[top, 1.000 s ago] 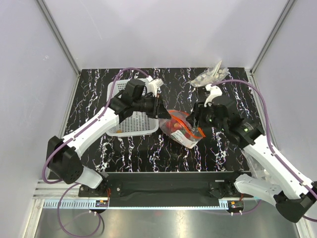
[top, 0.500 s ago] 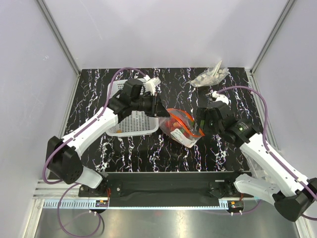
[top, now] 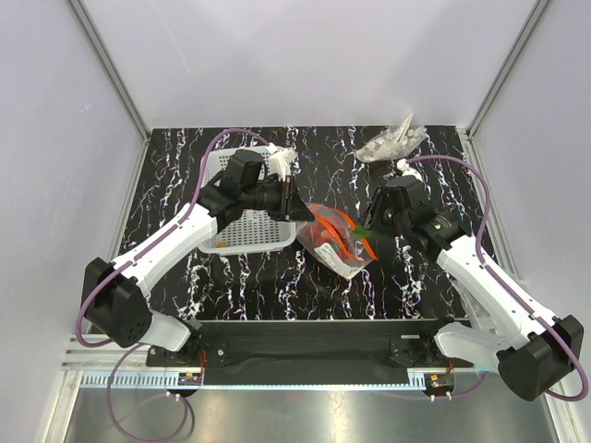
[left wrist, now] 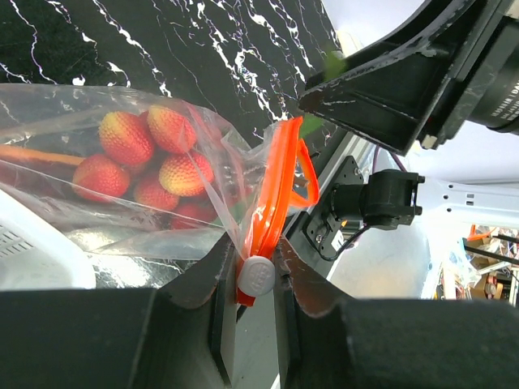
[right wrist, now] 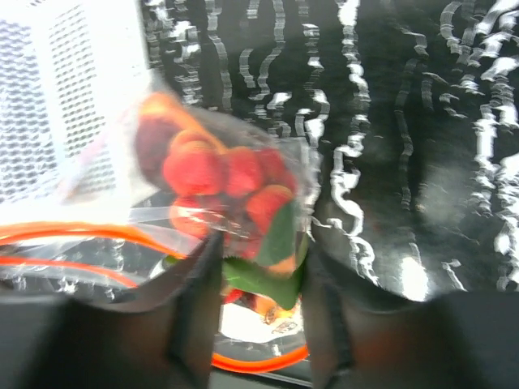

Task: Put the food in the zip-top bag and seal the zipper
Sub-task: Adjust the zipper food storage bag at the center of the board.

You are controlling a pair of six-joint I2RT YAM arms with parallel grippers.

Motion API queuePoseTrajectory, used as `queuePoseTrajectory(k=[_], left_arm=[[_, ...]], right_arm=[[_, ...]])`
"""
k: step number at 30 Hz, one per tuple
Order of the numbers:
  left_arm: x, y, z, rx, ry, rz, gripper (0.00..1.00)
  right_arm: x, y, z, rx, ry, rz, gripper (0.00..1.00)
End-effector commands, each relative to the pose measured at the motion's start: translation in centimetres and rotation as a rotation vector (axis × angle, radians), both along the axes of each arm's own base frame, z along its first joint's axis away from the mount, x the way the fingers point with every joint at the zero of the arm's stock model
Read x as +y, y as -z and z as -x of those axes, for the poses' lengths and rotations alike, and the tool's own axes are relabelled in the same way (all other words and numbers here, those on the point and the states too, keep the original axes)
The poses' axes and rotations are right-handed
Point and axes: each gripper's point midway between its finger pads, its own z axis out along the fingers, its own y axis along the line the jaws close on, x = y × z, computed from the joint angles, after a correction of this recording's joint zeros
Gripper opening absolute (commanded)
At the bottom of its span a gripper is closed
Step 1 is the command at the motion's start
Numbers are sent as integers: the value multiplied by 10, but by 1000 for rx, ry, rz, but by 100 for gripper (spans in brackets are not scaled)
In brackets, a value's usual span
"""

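My left hand (left wrist: 246,285) pinches the zipper (left wrist: 274,186) end so the zip-top bag (left wrist: 49,105) mouth stands open; my right hand (right wrist: 258,279) clamps a green leafy bit (right wrist: 276,239) there, apparently for insertion.

— What is the left gripper (left wrist: 256,271) holding?
— The zipper (left wrist: 277,182). Both fingers are pressed on the orange-red strip at its white slider (left wrist: 258,277).
— And the zip-top bag (left wrist: 73,101)?
— It stretches away to the left over the black marbled table (left wrist: 162,40). Little red round pieces (left wrist: 126,138) sit bunched inside, and a longer red-orange piece (left wrist: 32,154) is at the left edge.
— Is the mouth closed?
— No, beyond the fingers the strip parts into a loop.
— Anything else?
— The white basket (left wrist: 28,251) is at the lower left. The right gripper (left wrist: 324,93) is just above the loop, with a green leafy bit (left wrist: 312,123) at its tip.
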Motion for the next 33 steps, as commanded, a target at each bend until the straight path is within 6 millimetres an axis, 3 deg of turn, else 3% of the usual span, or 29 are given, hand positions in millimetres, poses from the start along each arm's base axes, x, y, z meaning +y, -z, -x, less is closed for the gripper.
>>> queuePoseTrajectory(k=[1, 5, 6, 12, 16, 20, 23, 29, 33], left_arm=[[0, -32, -1, -90, 18, 70, 0], [1, -34, -3, -97, 13, 67, 0], [2, -34, -4, -97, 10, 67, 0], [2, -32, -10, -82, 0, 70, 0], [0, -32, -11, -76, 8, 69, 0], [0, -32, -9, -74, 11, 70, 0], [1, -35, -6, -74, 18, 76, 0], [2, -33, -9, -65, 7, 64, 0], [-2, -34, -13, -58, 4, 65, 0]], right_arm=[[20, -18, -4, -50, -56, -107, 42], [29, -18, 7, -28, -116, -142, 21], [29, -21, 9, -36, -125, -152, 10], [41, -30, 25, -89, -258, -193, 0], [69, -35, 39, -137, -425, -202, 0], [91, -26, 33, -147, -490, -140, 0], [95, -20, 19, -154, -484, -88, 0], [86, -38, 8, -224, -452, -19, 2], [76, -45, 18, -257, -472, 12, 38]])
